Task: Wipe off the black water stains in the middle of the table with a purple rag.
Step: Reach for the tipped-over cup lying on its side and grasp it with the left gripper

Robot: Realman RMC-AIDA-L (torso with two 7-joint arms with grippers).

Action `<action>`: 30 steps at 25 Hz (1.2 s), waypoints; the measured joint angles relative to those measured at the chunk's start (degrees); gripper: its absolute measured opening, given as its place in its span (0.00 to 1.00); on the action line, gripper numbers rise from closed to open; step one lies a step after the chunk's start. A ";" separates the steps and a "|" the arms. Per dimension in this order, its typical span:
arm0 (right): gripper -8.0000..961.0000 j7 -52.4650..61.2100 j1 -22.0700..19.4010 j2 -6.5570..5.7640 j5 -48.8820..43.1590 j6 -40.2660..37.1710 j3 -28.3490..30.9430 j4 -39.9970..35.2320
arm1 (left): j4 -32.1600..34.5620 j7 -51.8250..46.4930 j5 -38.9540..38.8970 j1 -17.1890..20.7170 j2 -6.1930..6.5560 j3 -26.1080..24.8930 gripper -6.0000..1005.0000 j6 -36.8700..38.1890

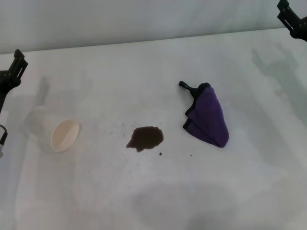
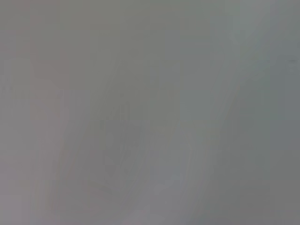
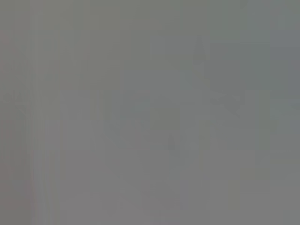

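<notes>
Your left gripper (image 1: 13, 67) sits at the left edge of the head view, a little above mid-height, raised over the white table (image 1: 96, 191) with nothing in it. Only a black bracket end shows there, so you cannot tell whether its claw is apart or together. Your right gripper (image 1: 292, 19) is in the upper right corner of the frame, partly cut off by the edge, also carrying nothing; its claw state cannot be told either. Both wrist views give you only a flat grey blur, so they add nothing on the claws.

Moving inward from the left gripper, a white paper cup (image 1: 57, 132) lies on its side at the left of the frame, its open mouth turned toward the lower right. Well to the right of it, near the centre of the frame, are the black water stains (image 1: 145, 138): one dark brown-black irregular puddle with a short tail at its lower left and a few tiny specks just below and to the right of it.

Right of the puddle, apart from it, the purple rag (image 1: 208, 117) lies crumpled on the table in a rough wedge shape, wider at the bottom, with a dark trimmed edge along its left side and a small black loop at its upper left tip. It lies well below and left of the right gripper.
</notes>
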 joint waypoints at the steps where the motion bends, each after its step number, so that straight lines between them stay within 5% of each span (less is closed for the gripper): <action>1: 0.90 0.00 -0.04 0.05 0.00 0.01 0.00 0.32 | -0.07 0.03 0.09 -0.08 0.04 0.05 0.88 0.16; 12: 0.90 -0.04 -0.24 0.12 0.01 3.99 0.00 4.20 | -1.74 0.11 0.39 -0.55 0.37 0.25 0.88 3.12; 16: 0.90 0.13 -0.44 0.12 0.04 4.45 0.00 4.41 | -2.44 -2.48 6.72 -1.85 1.49 0.32 0.88 4.02; 19: 0.90 0.20 -0.63 0.12 0.35 4.44 0.00 4.62 | -3.17 -8.61 16.12 -4.10 3.82 0.26 0.88 4.49; 26: 0.90 0.34 -0.83 0.11 0.75 5.60 0.00 4.69 | -7.57 -30.98 42.61 -12.22 13.68 0.48 0.88 8.00; 30: 0.90 0.36 -1.50 -0.10 0.97 5.76 0.02 4.29 | -18.66 -40.04 55.93 -18.87 15.58 1.64 0.88 16.81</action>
